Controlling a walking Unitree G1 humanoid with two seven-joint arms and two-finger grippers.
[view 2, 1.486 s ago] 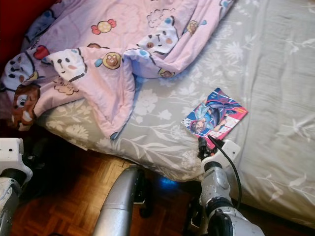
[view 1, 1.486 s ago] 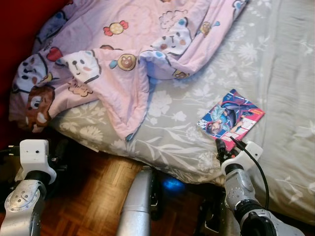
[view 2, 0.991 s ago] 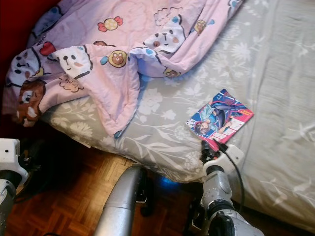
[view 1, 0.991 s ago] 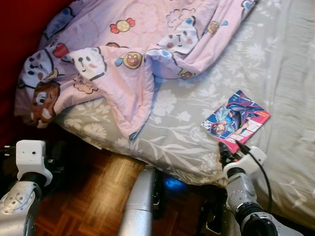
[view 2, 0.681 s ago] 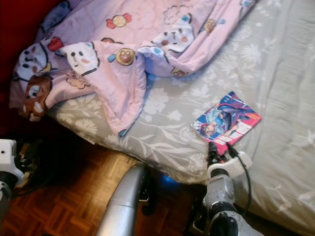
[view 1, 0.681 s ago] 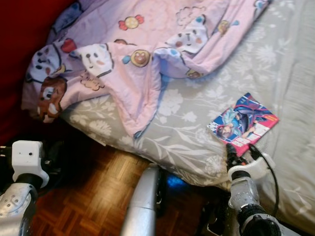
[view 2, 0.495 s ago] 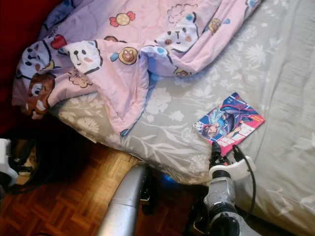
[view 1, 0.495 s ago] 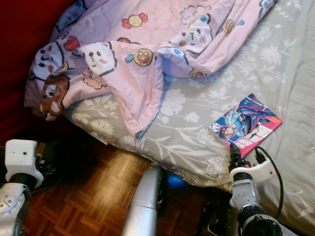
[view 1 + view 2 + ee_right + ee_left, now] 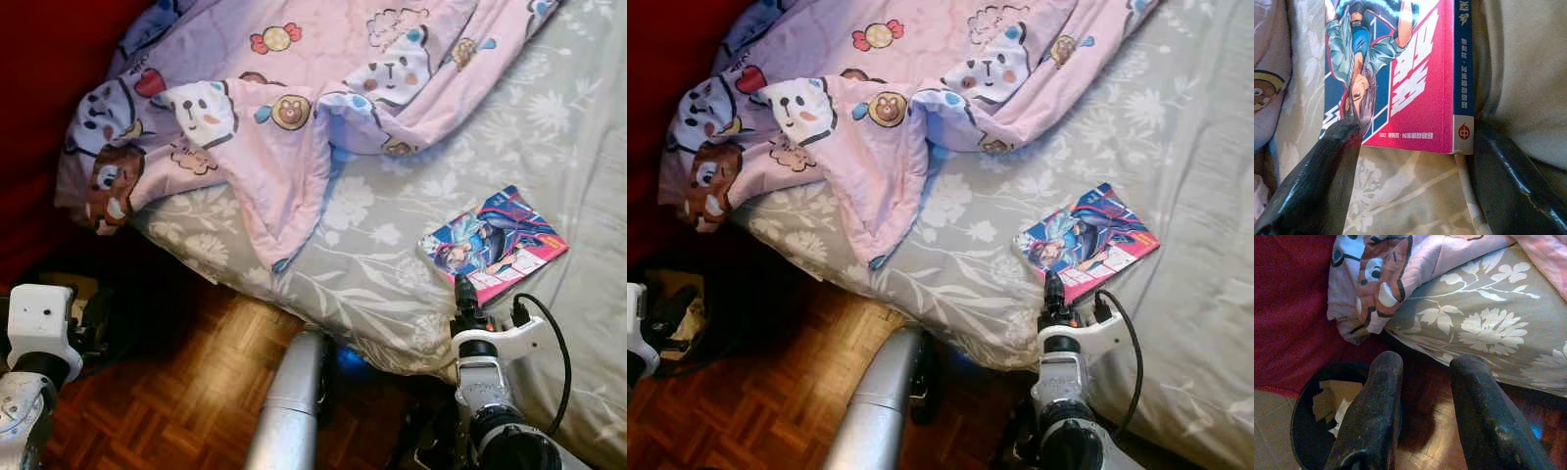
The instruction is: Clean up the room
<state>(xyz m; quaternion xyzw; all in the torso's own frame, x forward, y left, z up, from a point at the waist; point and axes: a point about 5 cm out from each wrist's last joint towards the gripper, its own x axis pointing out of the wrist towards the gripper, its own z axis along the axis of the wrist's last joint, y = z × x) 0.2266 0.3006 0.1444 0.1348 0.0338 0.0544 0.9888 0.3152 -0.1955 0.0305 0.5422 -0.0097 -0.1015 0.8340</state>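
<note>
Right wrist view has the right gripper (image 9: pixel 1410 171) spread wide, one finger at each near corner of the comic book (image 9: pixel 1400 73), which lies flat on the grey flowered bedsheet (image 9: pixel 392 255) near the mattress edge, at about 5 o'clock from the crumpled pink blanket (image 9: pixel 323 88). The book looks thin, light and somewhat bendy with a glossy cover, so I judge the stiffer spine edge the best hold. The left gripper (image 9: pixel 1425 406), also open, hangs idle over a black bin (image 9: pixel 1308 431) on the wooden floor (image 9: pixel 196 392).

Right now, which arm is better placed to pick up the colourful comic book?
Right. The right gripper is open at the glossy comic book; the left gripper hangs over the floor.
</note>
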